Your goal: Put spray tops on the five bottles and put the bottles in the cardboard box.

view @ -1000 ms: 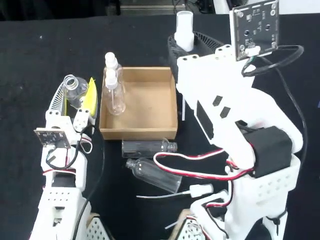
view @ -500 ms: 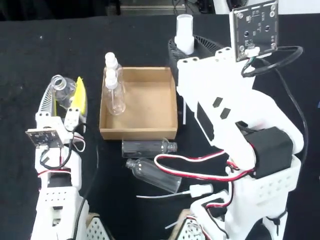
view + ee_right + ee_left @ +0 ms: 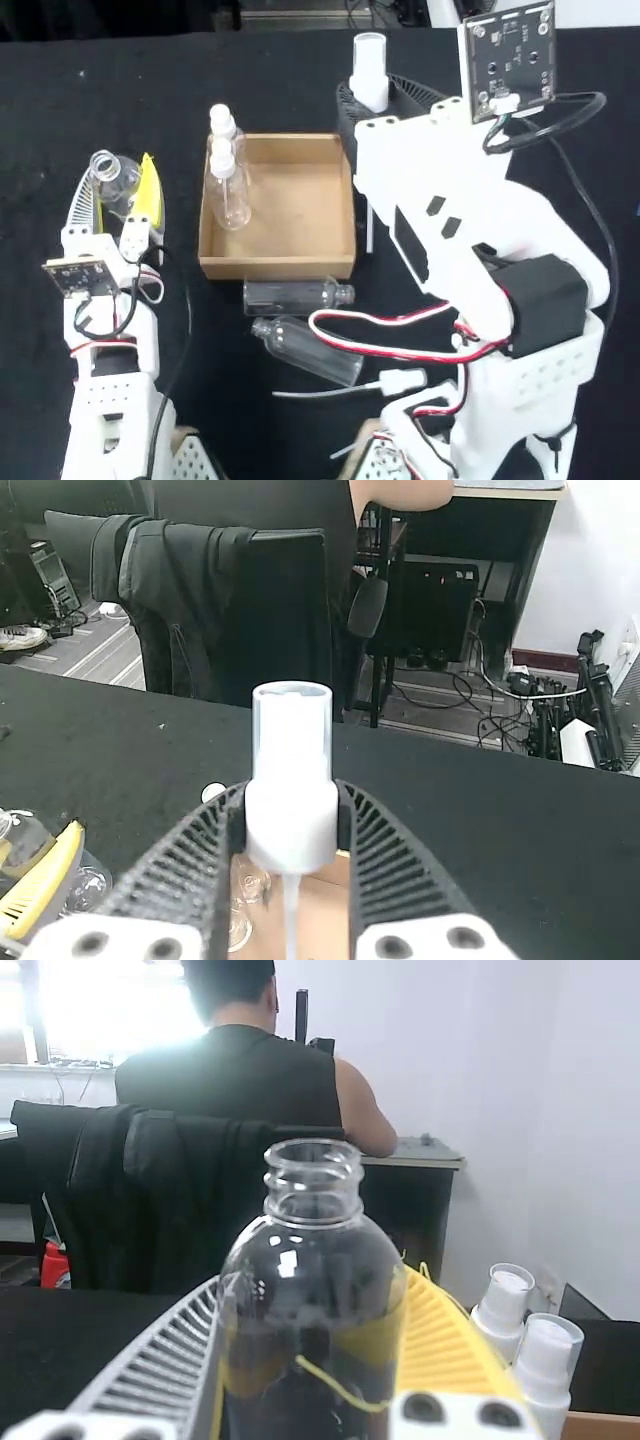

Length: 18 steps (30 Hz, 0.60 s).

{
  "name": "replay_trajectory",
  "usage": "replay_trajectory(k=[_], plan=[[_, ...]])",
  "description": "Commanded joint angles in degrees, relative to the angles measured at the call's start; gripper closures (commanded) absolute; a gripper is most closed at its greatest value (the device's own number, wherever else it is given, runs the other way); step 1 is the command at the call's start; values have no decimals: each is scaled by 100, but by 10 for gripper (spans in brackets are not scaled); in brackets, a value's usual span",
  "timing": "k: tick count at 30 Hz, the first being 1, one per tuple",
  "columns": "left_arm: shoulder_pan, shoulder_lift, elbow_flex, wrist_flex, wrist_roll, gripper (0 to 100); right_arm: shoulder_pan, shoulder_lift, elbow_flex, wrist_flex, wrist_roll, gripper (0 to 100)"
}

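Shifting further left of the cardboard box (image 3: 278, 263), the uncapped bottle (image 3: 112, 182) is riding upright in the left gripper (image 3: 122, 172). Its fingers are pinching the body, probably to keep the neck free for a top. Beyond the box's far right corner, the right gripper (image 3: 380, 90) is clamping a spray top (image 3: 369, 68), tube hanging down, likely for mating. Two bare bottles (image 3: 298, 295) are lying on the table just before the box.

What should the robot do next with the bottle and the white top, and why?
Probably bring the two together, so the spray top sits over the open neck of the bottle. The left jaws hold that bottle, which has no top yet. The right jaws hold the spray top on the other side of the cardboard box.
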Motion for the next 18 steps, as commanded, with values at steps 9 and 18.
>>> replay_trajectory(k=[9,18], plan=[[4,-2435,180,2242,44,942,-97,-215,-242,-9,-44,987],[374,-3490,145,3640,62,942,-105,-215,-233,0,-44,987]])
